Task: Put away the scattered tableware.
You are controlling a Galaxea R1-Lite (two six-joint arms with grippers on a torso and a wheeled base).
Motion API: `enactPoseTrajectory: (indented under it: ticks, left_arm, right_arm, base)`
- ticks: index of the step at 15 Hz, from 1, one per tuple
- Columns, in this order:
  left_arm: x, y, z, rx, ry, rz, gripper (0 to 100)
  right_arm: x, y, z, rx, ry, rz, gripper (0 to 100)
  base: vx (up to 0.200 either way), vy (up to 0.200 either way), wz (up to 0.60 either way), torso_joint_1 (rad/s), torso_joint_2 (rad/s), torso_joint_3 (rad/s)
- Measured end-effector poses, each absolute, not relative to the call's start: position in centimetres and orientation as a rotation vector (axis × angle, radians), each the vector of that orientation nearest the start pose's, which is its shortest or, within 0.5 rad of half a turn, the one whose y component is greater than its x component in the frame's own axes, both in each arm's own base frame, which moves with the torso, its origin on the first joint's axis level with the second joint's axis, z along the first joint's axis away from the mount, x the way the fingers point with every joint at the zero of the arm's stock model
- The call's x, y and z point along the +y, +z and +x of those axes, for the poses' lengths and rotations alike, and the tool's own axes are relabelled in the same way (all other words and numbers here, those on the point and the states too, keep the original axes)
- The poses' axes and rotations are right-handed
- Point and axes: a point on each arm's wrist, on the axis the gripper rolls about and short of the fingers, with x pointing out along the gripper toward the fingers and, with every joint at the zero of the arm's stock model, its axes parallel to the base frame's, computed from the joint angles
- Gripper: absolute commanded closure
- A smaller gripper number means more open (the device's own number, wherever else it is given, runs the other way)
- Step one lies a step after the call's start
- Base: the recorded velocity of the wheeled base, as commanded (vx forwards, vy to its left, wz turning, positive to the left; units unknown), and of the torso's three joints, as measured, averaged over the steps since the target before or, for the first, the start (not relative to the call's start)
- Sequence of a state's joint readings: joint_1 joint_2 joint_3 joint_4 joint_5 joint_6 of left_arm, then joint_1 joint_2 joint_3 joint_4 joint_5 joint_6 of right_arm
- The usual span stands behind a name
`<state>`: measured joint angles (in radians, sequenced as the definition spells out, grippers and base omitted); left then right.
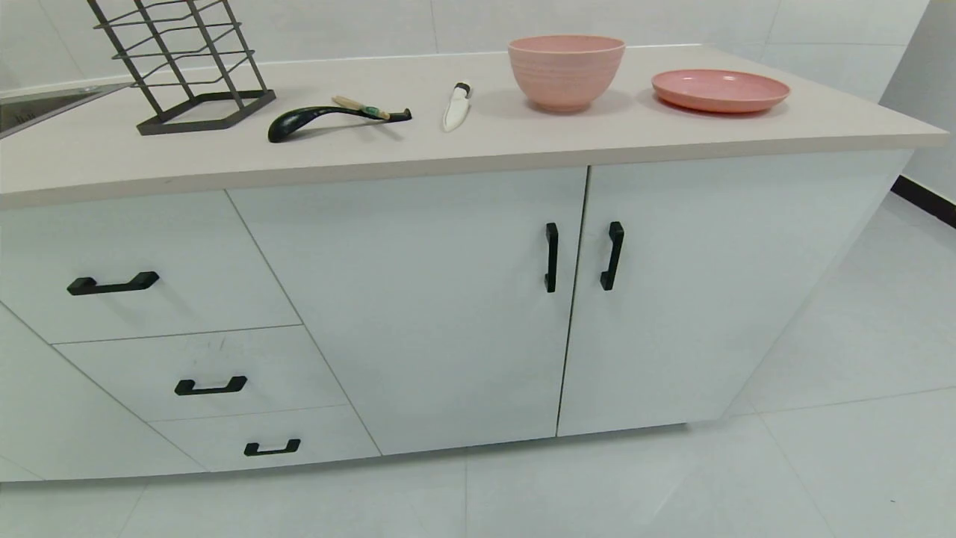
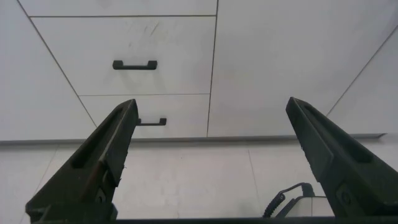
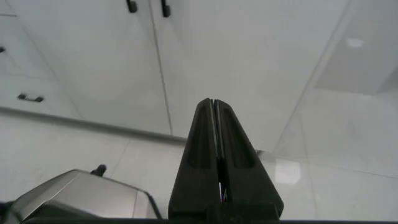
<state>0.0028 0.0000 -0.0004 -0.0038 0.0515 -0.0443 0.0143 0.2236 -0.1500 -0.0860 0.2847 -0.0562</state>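
On the countertop [image 1: 523, 142] a pink bowl [image 1: 566, 71] stands beside a flat pink plate [image 1: 721, 90] at the right. A white knife [image 1: 455, 107] lies left of the bowl. Further left a black ladle [image 1: 328, 119] lies on its side with a small wooden-handled utensil [image 1: 361, 107] resting across it. My left gripper [image 2: 211, 109] hangs low in front of the drawers, open with nothing between its fingers. My right gripper [image 3: 215, 102] hangs low before the cabinet doors, shut on nothing.
A black wire rack [image 1: 190, 63] stands at the back left of the counter, next to a sink [image 1: 37, 108]. Below are three drawers [image 1: 149, 269] with black handles and two cabinet doors [image 1: 582, 299], all closed. Tiled floor [image 1: 859, 388] lies to the right.
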Motion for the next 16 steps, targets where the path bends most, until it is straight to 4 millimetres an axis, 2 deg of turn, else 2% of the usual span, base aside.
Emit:
enactPoseTrajectory:
  ticks: [5,6,11,16]
  left_arm:
    - [0.1,7.6,-2.3,-0.005,0.053,-0.043,0]
    - [0.1,7.6,-2.3,-0.005,0.054,-0.043,0]
    - [0.1,7.6,-2.3,-0.006,0.054,-0.048,0]
    - [0.1,7.9,-2.3,-0.034,0.050,-0.048,0]
  right_arm:
    - [0.9,15.1,1.6,0.082,0.423,-0.042,100]
    - [1.0,15.8,2.6,0.076,0.445,-0.046,0]
    - [2.0,17.9,8.8,-0.024,0.573,-0.111,0]
    - [3.3,16.2,15.7,-0.062,0.685,-0.173,0]
  base:
    - [0.000,0.000,0.00,0.000,0.00,0.000]
    - [0.000,0.000,0.00,0.000,0.00,0.000]
    - [0.000,0.000,0.00,0.000,0.00,0.000]
    - [0.000,0.000,0.00,0.000,0.00,0.000]
